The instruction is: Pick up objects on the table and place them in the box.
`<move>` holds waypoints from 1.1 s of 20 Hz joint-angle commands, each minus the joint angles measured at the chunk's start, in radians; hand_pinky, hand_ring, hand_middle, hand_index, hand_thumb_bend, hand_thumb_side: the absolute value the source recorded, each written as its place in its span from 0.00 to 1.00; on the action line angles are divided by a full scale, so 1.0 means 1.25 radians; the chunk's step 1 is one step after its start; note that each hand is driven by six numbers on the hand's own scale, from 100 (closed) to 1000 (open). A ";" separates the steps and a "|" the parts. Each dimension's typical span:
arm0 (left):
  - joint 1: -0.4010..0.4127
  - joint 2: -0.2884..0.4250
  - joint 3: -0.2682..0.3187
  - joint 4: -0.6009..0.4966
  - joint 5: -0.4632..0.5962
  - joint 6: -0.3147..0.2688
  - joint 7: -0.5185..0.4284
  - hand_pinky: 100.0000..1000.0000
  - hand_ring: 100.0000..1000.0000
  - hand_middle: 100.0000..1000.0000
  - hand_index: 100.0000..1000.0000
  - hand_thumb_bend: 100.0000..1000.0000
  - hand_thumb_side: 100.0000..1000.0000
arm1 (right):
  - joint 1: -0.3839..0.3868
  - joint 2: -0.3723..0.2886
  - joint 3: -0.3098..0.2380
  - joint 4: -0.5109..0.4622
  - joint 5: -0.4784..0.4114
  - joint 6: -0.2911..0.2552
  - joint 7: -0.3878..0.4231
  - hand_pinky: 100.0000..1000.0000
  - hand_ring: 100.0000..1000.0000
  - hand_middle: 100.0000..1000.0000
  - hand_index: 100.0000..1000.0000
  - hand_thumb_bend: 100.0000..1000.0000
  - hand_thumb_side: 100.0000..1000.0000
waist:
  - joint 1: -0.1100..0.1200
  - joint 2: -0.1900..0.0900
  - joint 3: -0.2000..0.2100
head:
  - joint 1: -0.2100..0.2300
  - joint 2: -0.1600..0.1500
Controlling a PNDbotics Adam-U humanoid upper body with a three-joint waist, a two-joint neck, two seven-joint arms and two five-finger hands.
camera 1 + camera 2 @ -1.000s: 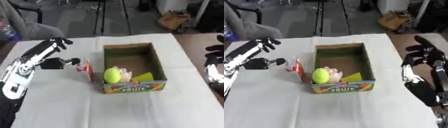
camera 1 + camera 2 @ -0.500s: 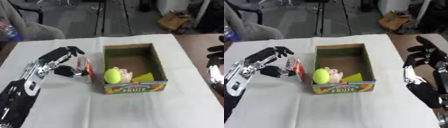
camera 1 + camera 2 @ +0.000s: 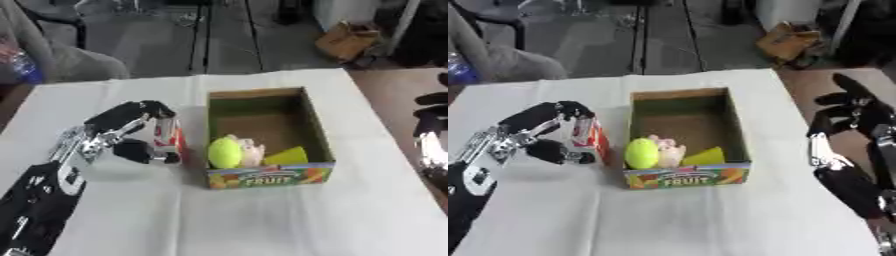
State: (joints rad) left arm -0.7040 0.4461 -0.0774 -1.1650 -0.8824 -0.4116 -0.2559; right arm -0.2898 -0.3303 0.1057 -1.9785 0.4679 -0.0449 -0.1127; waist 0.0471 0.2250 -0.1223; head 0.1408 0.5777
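Looks like I'm driving in some lab or workshop space — a table under a white cloth [image 3: 262, 220], bare grey floor [image 3: 262, 45] behind it, black stand legs [image 3: 642, 35], and a cardboard box [image 3: 348, 42] dumped on the floor.

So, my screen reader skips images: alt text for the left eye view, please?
The robot's left hand curls around a red and white carton standing beside an open cardboard box on a white table. The box holds a yellow-green ball.

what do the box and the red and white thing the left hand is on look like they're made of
The box looks like matte cardboard: dark green inner walls, printed fruit label in front. The red-and-white carton, with the left hand fingers curled around it, looks like printed paperboard, though that is uncertain.
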 commanded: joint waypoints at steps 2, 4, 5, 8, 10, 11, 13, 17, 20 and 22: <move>-0.022 0.008 0.002 0.003 -0.004 -0.021 0.000 0.69 0.76 0.79 0.88 0.83 0.70 | -0.007 -0.008 -0.002 -0.017 -0.004 -0.002 0.002 0.51 0.65 0.68 0.97 0.00 0.48 | -0.001 -0.009 -0.003 | 0.000 -0.006; -0.021 0.007 0.002 0.010 -0.005 -0.031 -0.013 0.69 0.75 0.78 0.87 0.82 0.69 | -0.007 -0.008 -0.003 -0.017 -0.004 -0.002 0.002 0.52 0.65 0.68 0.97 0.00 0.48 | -0.001 -0.009 -0.004 | 0.000 -0.006; -0.020 0.006 0.003 0.013 -0.004 -0.035 -0.020 0.68 0.75 0.78 0.87 0.82 0.69 | -0.007 -0.008 -0.003 -0.017 -0.004 -0.003 0.002 0.52 0.65 0.68 0.97 0.00 0.48 | 0.000 -0.009 -0.004 | -0.001 -0.006; -0.017 0.004 0.006 0.020 -0.002 -0.035 -0.031 0.58 0.69 0.75 0.84 0.77 0.59 | -0.008 -0.009 -0.003 -0.017 -0.004 -0.003 0.003 0.52 0.65 0.68 0.97 0.00 0.48 | 0.000 -0.009 -0.003 | -0.003 -0.005; -0.016 0.001 0.007 0.023 0.003 -0.031 -0.031 0.52 0.64 0.72 0.82 0.70 0.50 | -0.008 -0.008 -0.003 -0.017 -0.004 -0.004 0.003 0.52 0.65 0.68 0.97 0.00 0.48 | 0.000 -0.009 -0.003 | -0.003 -0.006; -0.015 0.001 0.008 0.024 0.007 -0.029 -0.031 0.52 0.64 0.72 0.82 0.70 0.50 | -0.007 -0.009 -0.003 -0.017 -0.004 -0.004 0.004 0.52 0.65 0.68 0.97 0.00 0.48 | 0.000 -0.010 -0.003 | -0.003 -0.006; -0.014 -0.001 0.008 0.027 0.016 -0.024 -0.031 0.45 0.57 0.67 0.78 0.61 0.38 | -0.007 -0.008 -0.004 -0.017 -0.004 -0.004 0.004 0.52 0.65 0.68 0.97 0.00 0.48 | 0.001 -0.010 -0.003 | -0.003 -0.006; -0.012 -0.002 0.009 0.031 0.041 -0.013 -0.034 0.36 0.49 0.61 0.73 0.38 0.21 | -0.008 -0.009 -0.004 -0.017 -0.004 -0.004 0.004 0.52 0.65 0.68 0.97 0.00 0.48 | 0.001 -0.010 -0.003 | -0.004 -0.007; -0.010 -0.004 0.014 0.031 0.065 -0.004 -0.032 0.27 0.43 0.54 0.65 0.15 0.13 | -0.008 -0.009 -0.005 -0.017 -0.003 -0.004 0.004 0.52 0.65 0.68 0.97 0.00 0.48 | 0.002 -0.010 -0.003 | -0.005 -0.007; -0.008 -0.008 0.021 0.030 0.100 0.007 -0.020 0.25 0.42 0.52 0.61 0.10 0.17 | -0.007 -0.009 -0.005 -0.017 -0.003 -0.004 0.004 0.52 0.65 0.68 0.97 0.00 0.48 | 0.002 -0.011 -0.002 | -0.005 -0.007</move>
State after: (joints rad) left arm -0.7091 0.4275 -0.0594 -1.1290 -0.7726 -0.4130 -0.2840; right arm -0.2898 -0.3303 0.1057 -1.9785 0.4656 -0.0477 -0.1099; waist 0.0516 0.2273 -0.1250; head 0.1361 0.5773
